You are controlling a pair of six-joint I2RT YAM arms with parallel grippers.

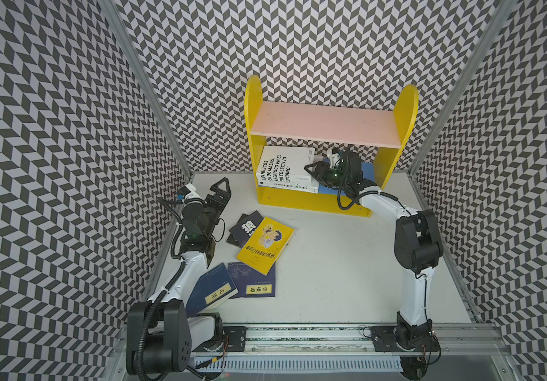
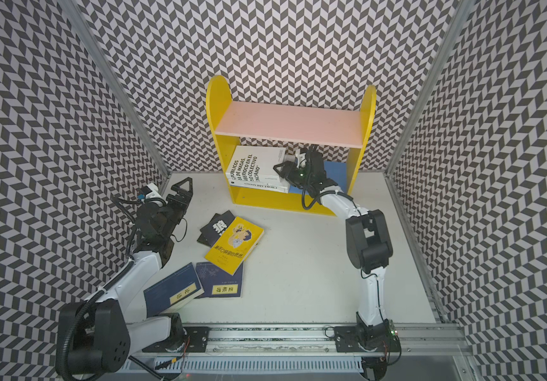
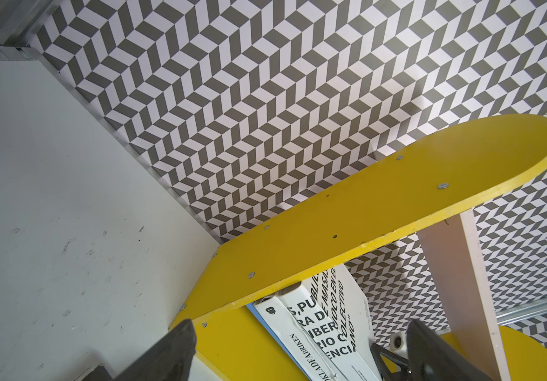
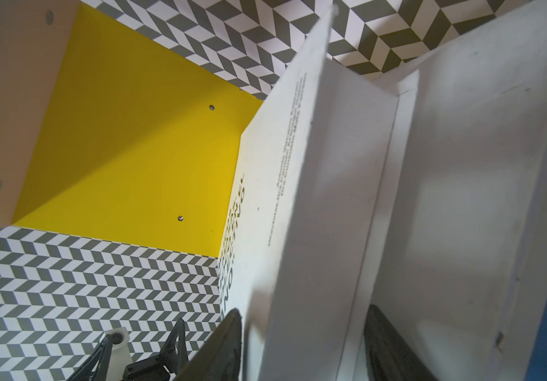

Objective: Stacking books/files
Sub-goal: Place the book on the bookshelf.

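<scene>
We read this as the shelving step for the white pair. The right gripper is inside the lower bay of the shelf, about half closed on the free edge of the top white book. In the right wrist view one finger lies on the lettered cover. The other sits on the underside, in the gap above the lower white book. That lower book lies flat on the bay's blue floor with its spine to the front. The top one looks tipped up at the gripper's end, so the two open like a wedge, though from these angles we cannot be sure how far it has lifted.

The left gripper hangs wide and empty over the counter, near the shelf's left panel and pointed at the white books.

Five books wait on the counter, in front of the shelf. The yellow book lies across the black books and over a corner of a navy book. The second navy book sits just beside it, partly under the left arm.

In our judgement the next move is to lay the top white book square on the lower one. The jaws can then open and back straight out under the pink board, where the wrist has little room. After that the yellow book seems the natural pick, since it covers the others. Where it overhangs the black books, a finger could get under its edge.
</scene>
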